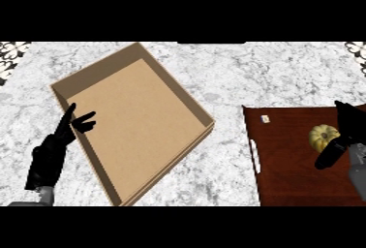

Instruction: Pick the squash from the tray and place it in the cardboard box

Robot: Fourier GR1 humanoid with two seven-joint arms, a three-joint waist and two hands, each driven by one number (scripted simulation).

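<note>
A white-and-grey marbled counter carries two things: a shallow cardboard box toward nine o'clock, lying askew with one corner at twelve o'clock and another at six, and a dark brown tray toward four o'clock. The two are well apart, with bare counter between them. On the tray's upper part lies a small pale tag, and a thin white strip runs along the tray's left rim. The squash sits on the tray near its right side, at about three o'clock in the view; it is yellowish, ribbed and roundish, slightly taller than wide, so its long axis runs roughly twelve to six, though which end is the stem cannot be told. The right hand comes in from the right edge and touches the squash's right side, fingers spread around it but not clearly closed on it. The left hand rests over the box's left wall, fingers straight and pointing to about one o'clock.
</note>
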